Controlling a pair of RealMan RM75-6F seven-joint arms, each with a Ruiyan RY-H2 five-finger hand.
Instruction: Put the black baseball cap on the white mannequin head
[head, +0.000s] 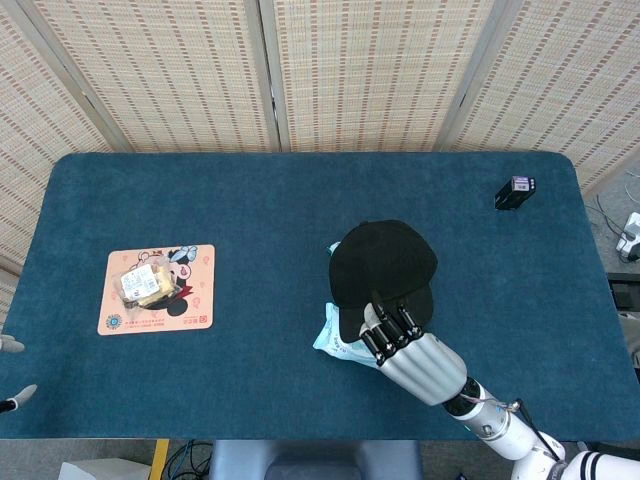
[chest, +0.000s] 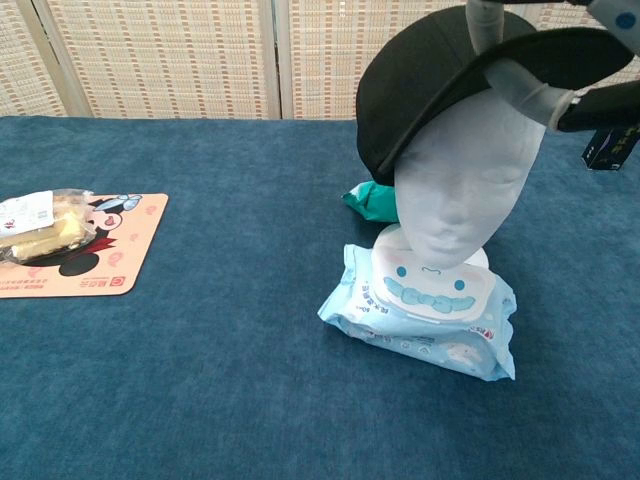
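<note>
Here one black cap sits on one mannequin head, right hand gripping its brim.

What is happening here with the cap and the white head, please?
The robot's right hand grips the brim of the black baseball cap, which already sits over the white mannequin head. The head stands behind a pack of wet wipes on the blue table. The hand has not let go.
</note>
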